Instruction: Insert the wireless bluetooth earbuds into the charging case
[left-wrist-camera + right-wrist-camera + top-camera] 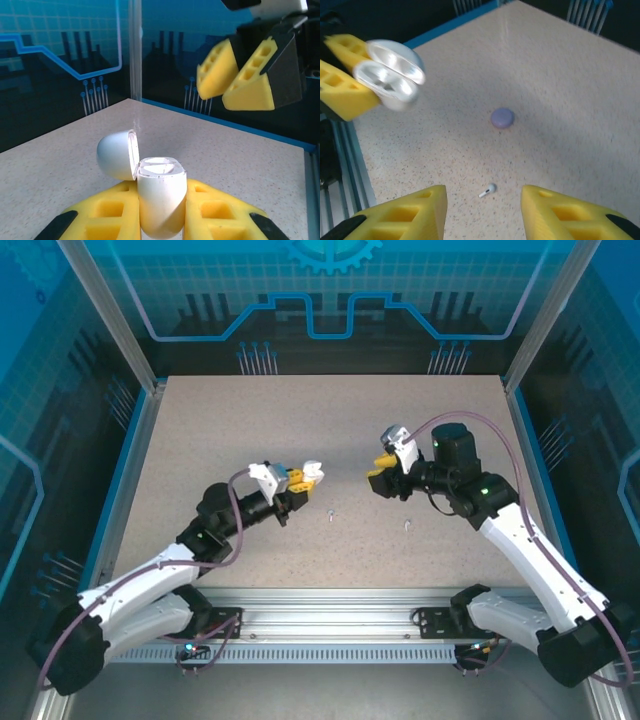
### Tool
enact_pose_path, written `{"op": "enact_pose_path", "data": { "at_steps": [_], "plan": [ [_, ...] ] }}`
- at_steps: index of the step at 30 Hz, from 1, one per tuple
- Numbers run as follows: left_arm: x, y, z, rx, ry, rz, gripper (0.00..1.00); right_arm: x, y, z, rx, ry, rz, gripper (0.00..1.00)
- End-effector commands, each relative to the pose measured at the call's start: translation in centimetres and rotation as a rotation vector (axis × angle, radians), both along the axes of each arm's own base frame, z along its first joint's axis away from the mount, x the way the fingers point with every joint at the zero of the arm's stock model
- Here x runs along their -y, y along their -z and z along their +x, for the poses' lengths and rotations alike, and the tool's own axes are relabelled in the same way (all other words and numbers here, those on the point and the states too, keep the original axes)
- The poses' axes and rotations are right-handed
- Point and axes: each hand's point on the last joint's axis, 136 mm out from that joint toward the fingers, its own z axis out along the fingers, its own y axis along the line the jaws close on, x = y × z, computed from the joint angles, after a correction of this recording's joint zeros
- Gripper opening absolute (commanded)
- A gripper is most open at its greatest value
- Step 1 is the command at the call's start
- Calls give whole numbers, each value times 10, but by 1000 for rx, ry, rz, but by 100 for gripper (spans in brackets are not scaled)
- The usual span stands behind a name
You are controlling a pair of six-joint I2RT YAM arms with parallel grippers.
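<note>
While my left tool (161, 215) grips the open charging case (157, 175), my empty, half-open right tool (482, 207) overhangs a white earbud (488, 190), stem toward 8 o'clock.

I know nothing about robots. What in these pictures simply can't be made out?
- Top view: the left speck and right speck on the table are too small to tell fine detail.
- Left wrist view: the white case has its bottom cut off by the frame edge and hidden between the left fingers.
- Right wrist view: that case is blurred, so its wells can't be read.
- Right wrist view: the purple disc is too small to identify.
</note>
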Motion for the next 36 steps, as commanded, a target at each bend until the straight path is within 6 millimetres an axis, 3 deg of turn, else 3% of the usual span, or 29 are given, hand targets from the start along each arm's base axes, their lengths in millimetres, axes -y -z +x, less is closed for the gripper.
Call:
{"op": "enact_pose_path", "data": {
  "at_steps": [1, 8, 13, 23, 36],
  "plan": [
    [-20, 9, 5, -62, -71, -32, 16, 11, 23, 3, -215, 193, -14, 43],
    [-39, 17, -1, -83, -141, -19, 16, 10, 66, 1, -520, 408, -15, 44],
    [-47, 21, -6, -85, -167, -12, 17, 7, 90, -7, -618, 502, -76, 43],
    [-58, 33, -9, -103, -211, 2, 17, 2, 155, -15, -770, 621, -380, 38],
    [-62, 32, -10, -88, -231, 9, 17, -68, 198, 12, -932, 658, -404, 35]
  ]
}}
